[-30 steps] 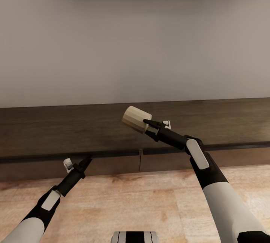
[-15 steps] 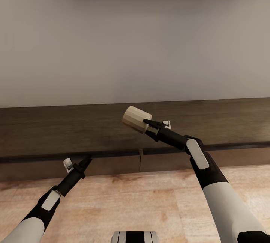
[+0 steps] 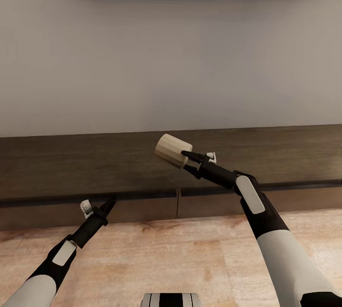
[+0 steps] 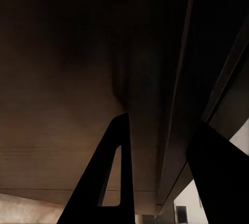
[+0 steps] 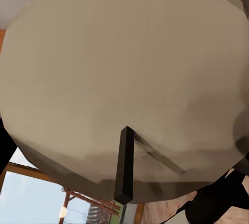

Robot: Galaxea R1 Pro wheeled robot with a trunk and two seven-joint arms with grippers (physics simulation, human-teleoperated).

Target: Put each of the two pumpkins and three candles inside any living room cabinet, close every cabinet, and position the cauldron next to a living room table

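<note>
— What's the right gripper (image 3: 184,158) got?
— A stubby, pale, faceted candle (image 3: 173,150), pinched and held tilted above the dark wooden cabinet (image 3: 118,164).
— And the left gripper (image 3: 110,202)?
— Arm stretched low, fingers slightly apart, tips at the lip under the cabinet's top, grasping nothing.

The head view was bright and even, with soft light on the wall (image 3: 171,60) and no hard shadows. The left wrist view was very dark and murky past the fingers (image 4: 111,182). The right wrist view looked bright but blurry up close.
</note>
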